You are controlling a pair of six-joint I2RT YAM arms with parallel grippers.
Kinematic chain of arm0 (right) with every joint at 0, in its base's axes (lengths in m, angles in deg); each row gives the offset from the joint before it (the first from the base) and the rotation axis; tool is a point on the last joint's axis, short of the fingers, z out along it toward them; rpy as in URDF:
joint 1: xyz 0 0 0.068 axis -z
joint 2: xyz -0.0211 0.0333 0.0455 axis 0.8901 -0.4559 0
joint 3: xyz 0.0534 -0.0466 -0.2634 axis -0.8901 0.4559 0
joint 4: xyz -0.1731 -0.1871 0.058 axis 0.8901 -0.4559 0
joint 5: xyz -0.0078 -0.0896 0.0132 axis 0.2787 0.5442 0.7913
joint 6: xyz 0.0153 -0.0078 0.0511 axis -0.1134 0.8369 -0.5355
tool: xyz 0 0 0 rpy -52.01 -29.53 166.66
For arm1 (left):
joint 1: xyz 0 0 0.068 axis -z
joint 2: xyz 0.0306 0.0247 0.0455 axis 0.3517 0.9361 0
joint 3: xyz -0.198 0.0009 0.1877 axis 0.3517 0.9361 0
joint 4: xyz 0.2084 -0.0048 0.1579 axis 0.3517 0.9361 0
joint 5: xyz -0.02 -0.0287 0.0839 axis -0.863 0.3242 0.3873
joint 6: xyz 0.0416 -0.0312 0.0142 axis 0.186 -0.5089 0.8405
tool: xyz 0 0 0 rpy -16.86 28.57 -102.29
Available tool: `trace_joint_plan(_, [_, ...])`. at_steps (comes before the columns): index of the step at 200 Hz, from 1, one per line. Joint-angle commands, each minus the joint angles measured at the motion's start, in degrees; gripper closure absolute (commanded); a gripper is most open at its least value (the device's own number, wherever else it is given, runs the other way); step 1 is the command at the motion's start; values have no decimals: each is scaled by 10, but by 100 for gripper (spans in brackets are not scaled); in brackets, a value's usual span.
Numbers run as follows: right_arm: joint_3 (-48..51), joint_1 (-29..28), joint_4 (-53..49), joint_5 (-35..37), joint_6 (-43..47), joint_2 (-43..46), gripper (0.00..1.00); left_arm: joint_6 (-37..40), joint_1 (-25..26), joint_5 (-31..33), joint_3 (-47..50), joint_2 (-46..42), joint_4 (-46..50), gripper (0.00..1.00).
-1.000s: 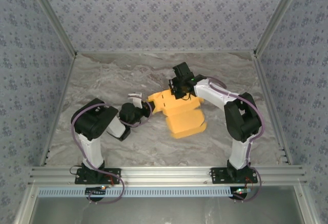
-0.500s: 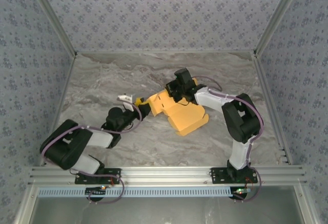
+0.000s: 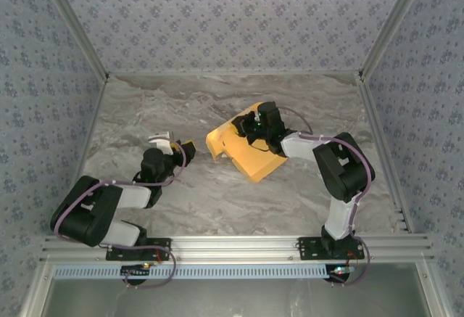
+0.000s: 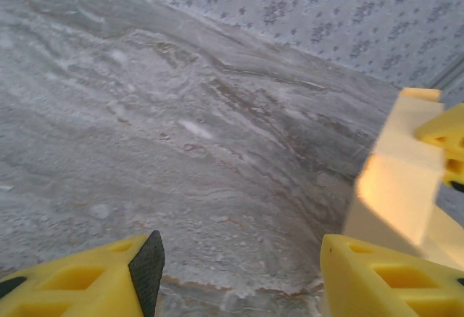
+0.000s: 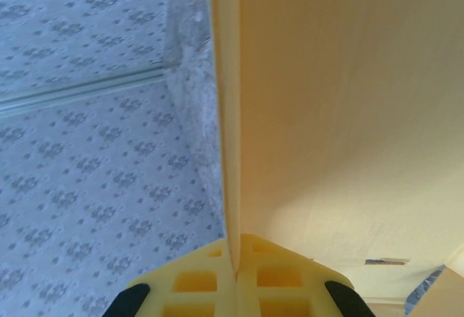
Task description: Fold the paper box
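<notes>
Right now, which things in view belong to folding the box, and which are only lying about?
For the job: paper box; right gripper, jaws shut on a card edge of the box; left gripper, jaws open, apart from the box.
Only surroundings: marble table; patterned walls; metal rail at the near edge.

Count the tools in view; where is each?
2. The left tool is open, left of the paper box and apart from it. The right tool is shut on the box's edge.
</notes>
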Motion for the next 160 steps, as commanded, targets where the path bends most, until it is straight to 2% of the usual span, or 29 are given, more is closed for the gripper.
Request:
trace_joint_plan(1, [8, 8, 60, -46, 36, 4, 100, -15, -10, -28, -3, 42, -21, 40])
trace_joint_plan(25, [23, 8, 110, -59, 21, -27, 100, -23, -3, -88, -25, 95, -74, 40])
trace_joint_plan(48, [42, 7, 130, -55, 16, -43, 100, -13, 16, -118, -50, 128, -111, 41])
trace_joint_plan(89, [72, 11, 143, -49, 24, -43, 100, 24, 65, -130, -93, 155, -93, 43])
trace_joint_plan(120, [89, 11, 168, -46, 16, -46, 100, 5, 73, -146, -102, 193, -137, 48])
trace_joint_plan(160, [94, 10, 216, -39, 3, -48, 100, 11, 88, -161, -108, 209, -147, 50])
